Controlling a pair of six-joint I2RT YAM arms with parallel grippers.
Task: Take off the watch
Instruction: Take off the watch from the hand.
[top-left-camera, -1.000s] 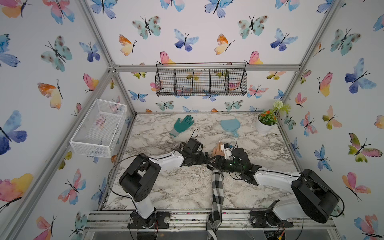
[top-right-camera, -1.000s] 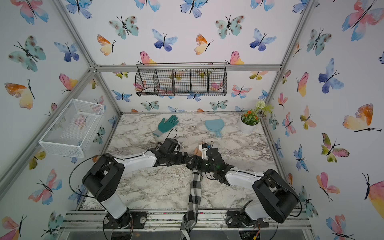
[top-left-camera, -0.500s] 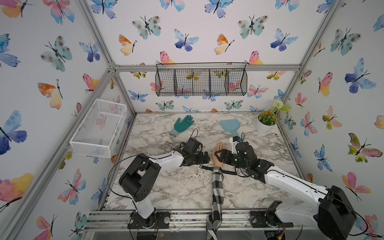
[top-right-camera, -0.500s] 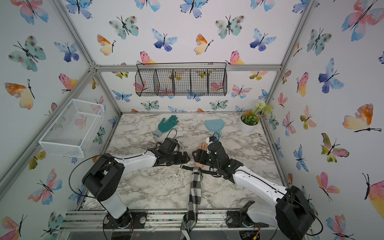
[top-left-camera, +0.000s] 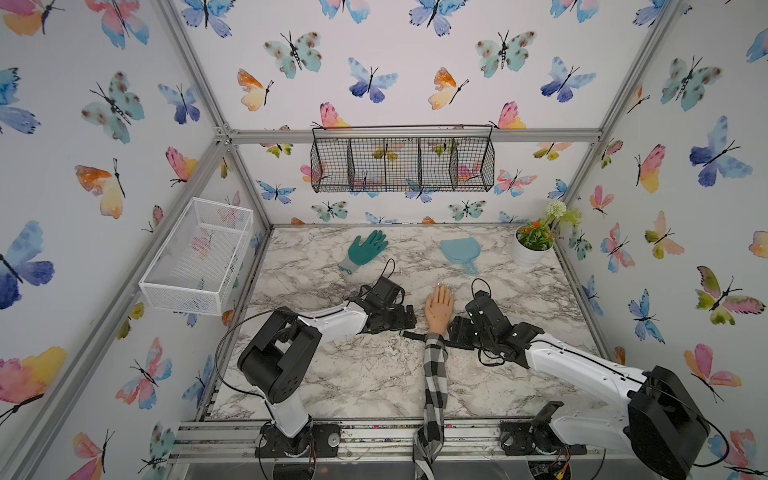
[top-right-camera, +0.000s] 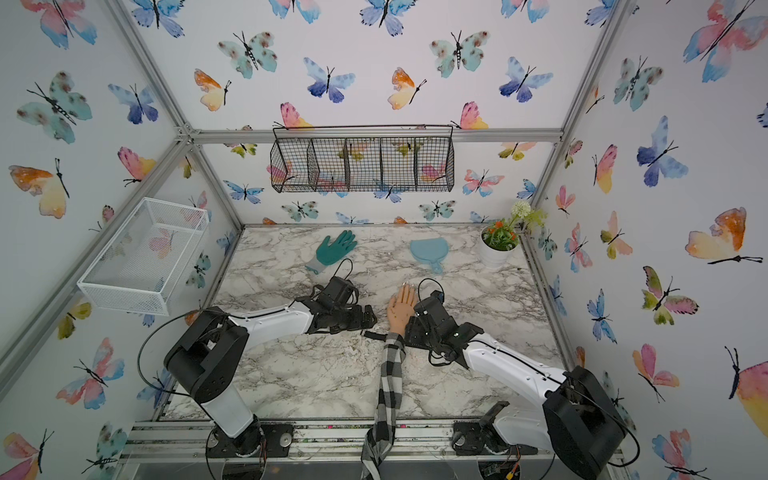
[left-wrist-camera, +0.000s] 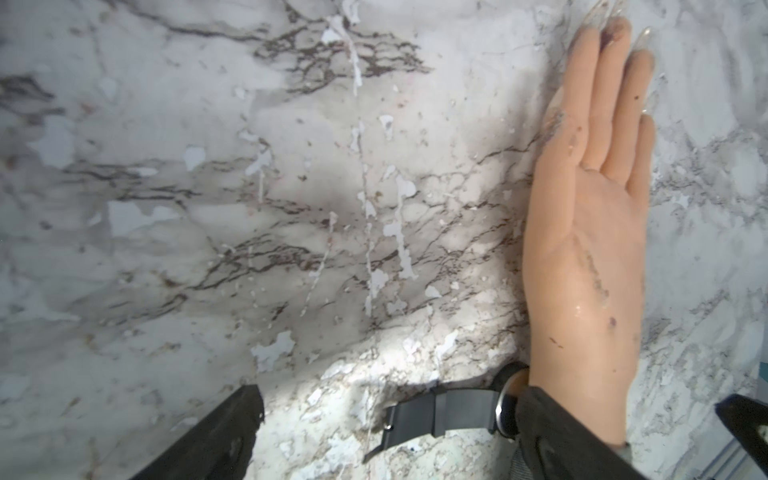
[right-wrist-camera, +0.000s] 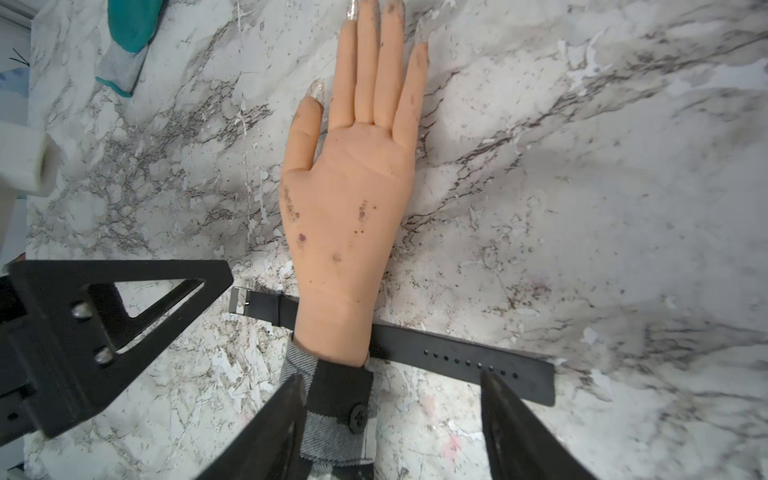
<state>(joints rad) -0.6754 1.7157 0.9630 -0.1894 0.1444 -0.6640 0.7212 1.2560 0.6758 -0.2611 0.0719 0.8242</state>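
Just right of the checked sleeve's (top-left-camera: 434, 386) cuff, the right gripper (right-wrist-camera: 387, 376) stands partly open, holding nothing. The watch (right-wrist-camera: 457, 361) lies unbuckled on the bench (top-left-camera: 353, 374), under the mannequin hand's (top-left-camera: 438, 307) wrist. Just left of it, the left gripper (top-left-camera: 406, 319) gapes wide.

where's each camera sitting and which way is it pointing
Both top views: high above the base, facing down toward the back wall; left gripper, right gripper.
Left wrist: on the left arm, facing the table; own fingertips at the edges.
Right wrist: on the right arm, facing down; own two fingers.
Wrists share: mannequin hand, watch.
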